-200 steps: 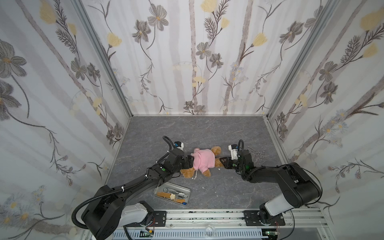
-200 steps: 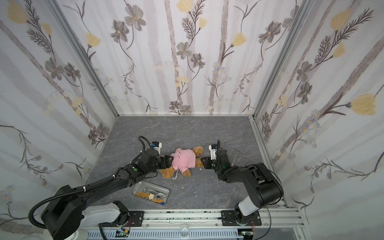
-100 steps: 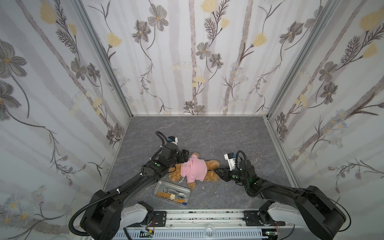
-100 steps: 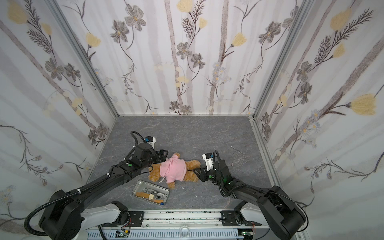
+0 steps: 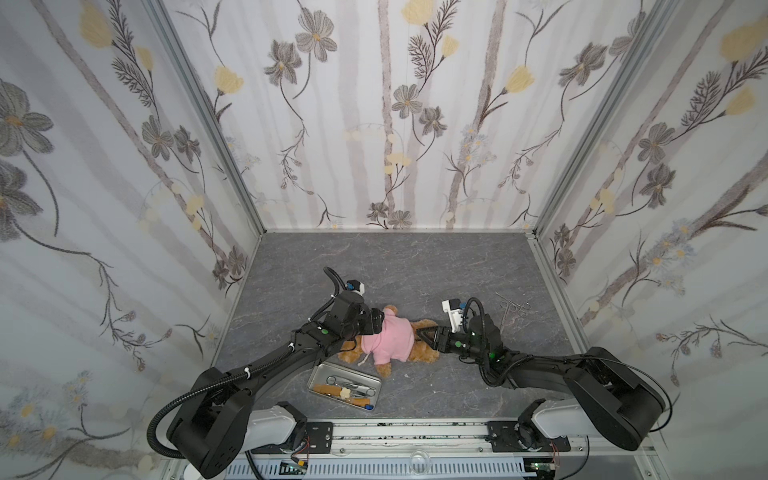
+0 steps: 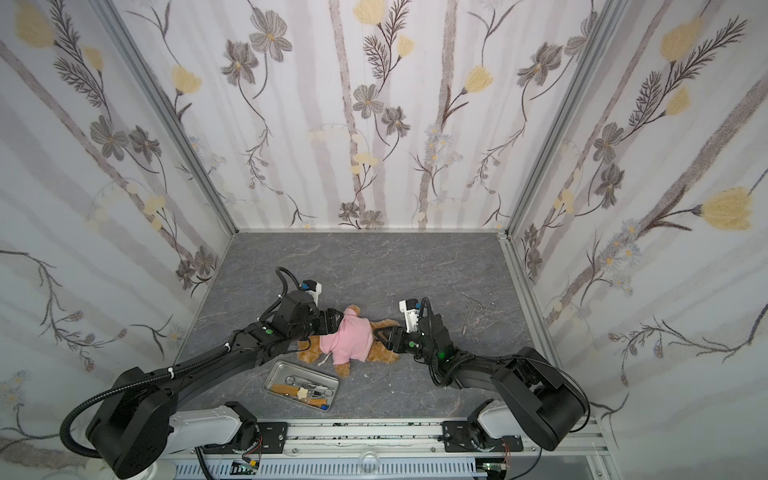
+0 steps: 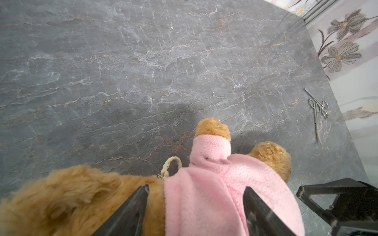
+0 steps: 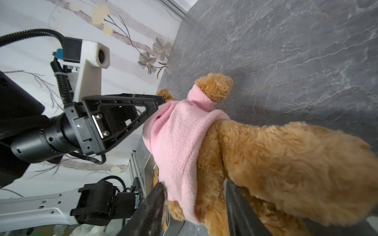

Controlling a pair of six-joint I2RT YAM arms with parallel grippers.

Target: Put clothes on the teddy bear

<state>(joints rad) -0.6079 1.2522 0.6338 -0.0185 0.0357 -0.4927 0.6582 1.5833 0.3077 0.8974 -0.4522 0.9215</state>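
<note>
Both top views: teddy bear (image 5: 422,354) (image 6: 379,353) lies near the desk's (image 5: 395,266) front edge, mid-width. It wears a pink shirt (image 5: 388,340), with the tray (image 5: 316,372) just in front.

Left wrist: left gripper (image 7: 196,188) jaws wide, straddling shirt collar and fur. Clamped or not, can't tell.

Right wrist: right gripper (image 8: 194,183) jaws half apart, shirt hem and fur between.

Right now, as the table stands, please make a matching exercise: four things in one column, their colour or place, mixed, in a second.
1 teddy bear
2 shirt
3 tray
4 scissor-like tools

a pink, around the bear's body
b metal, nearest the front rail
c golden-brown, lying on the table
d loose, near the right wall

Pairs: 1-c, 2-a, 3-b, 4-d.
</note>
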